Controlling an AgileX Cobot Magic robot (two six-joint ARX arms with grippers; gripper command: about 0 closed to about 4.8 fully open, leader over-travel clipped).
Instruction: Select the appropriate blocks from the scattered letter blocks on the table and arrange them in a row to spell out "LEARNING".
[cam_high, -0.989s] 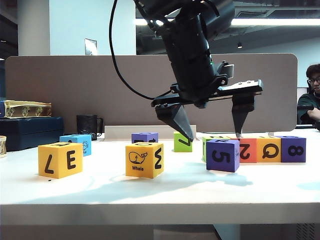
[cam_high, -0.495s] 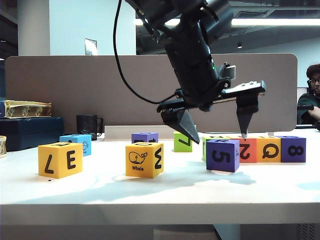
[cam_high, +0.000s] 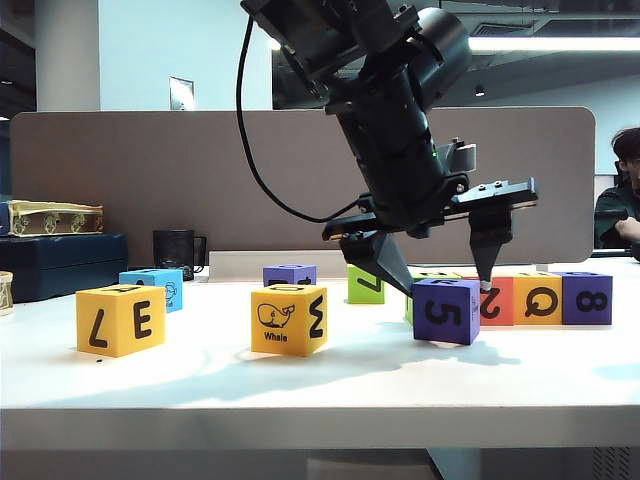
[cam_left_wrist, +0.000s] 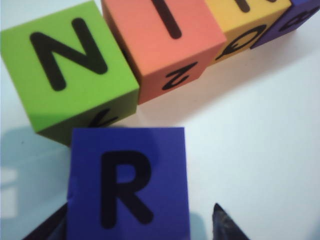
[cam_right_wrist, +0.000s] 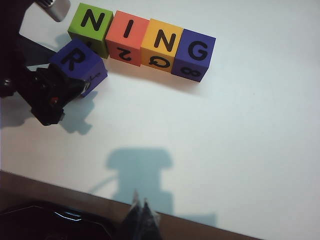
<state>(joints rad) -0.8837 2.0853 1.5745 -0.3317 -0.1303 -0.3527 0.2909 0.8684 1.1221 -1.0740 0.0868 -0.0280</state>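
The left gripper has slid rightward and sunk over the last second, so that its dark tapered fingers now straddle the purple "R" block, one on each side (the exterior view shows the same cube by its "5" face). The jaws have begun to narrow from their widest, yet daylight remains on the right side of the cube in the left wrist view, so nothing is held yet. I judge this the start of a grasp meant to shift the R into line.

That block sits on the white table just in front of the green "N" block and askew to the row, which so far reads N-I-N-G: green, then the red-orange "I" block, the orange "N" block and the purple "G" block, face to face.

The right gripper hangs well back over the table's near edge, tips pressed together and empty.

The cubes are matte, sharp-edged and equal in size, with bold black glyphs. The yellow "E" block, the blue block and the whale block lie apart to the left.
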